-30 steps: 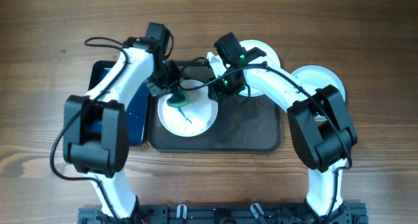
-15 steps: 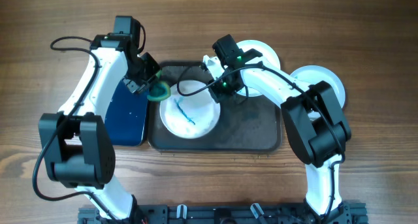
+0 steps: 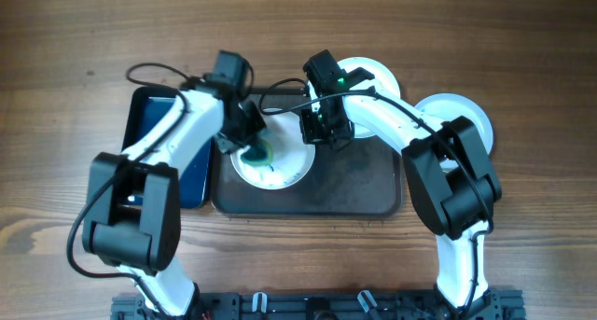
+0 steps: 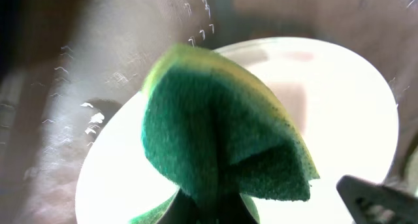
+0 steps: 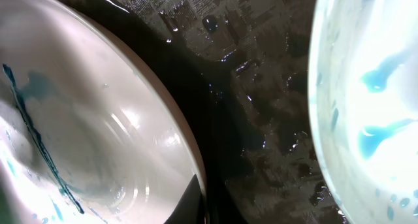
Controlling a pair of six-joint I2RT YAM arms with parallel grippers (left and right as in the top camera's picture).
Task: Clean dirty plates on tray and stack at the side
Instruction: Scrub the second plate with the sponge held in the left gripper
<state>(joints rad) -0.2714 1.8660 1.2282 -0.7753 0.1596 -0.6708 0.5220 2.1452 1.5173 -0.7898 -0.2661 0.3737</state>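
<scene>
A white plate (image 3: 280, 175) with thin teal streaks lies on the left part of the dark tray (image 3: 359, 185). My left gripper (image 3: 248, 139) is shut on a green sponge (image 3: 255, 154) and presses it on the plate's upper left. The left wrist view shows the sponge (image 4: 222, 132) folded over the plate (image 4: 339, 106). My right gripper (image 3: 313, 132) is shut on the plate's right rim, seen in the right wrist view (image 5: 196, 198) beside the streaked plate (image 5: 85, 132). A second smeared plate (image 3: 373, 76) (image 5: 366, 106) lies at the tray's back. A third plate (image 3: 452, 110) sits right of the tray.
A smaller glossy black-and-blue tray (image 3: 154, 115) lies on the wooden table left of the dark tray. The dark tray's surface (image 5: 255, 119) is wet. The arm bases stand at the table's front edge.
Half a second ago my left gripper held the sponge out by the small blue tray. It has swung back right onto the plate. The right gripper has stayed on the rim.
</scene>
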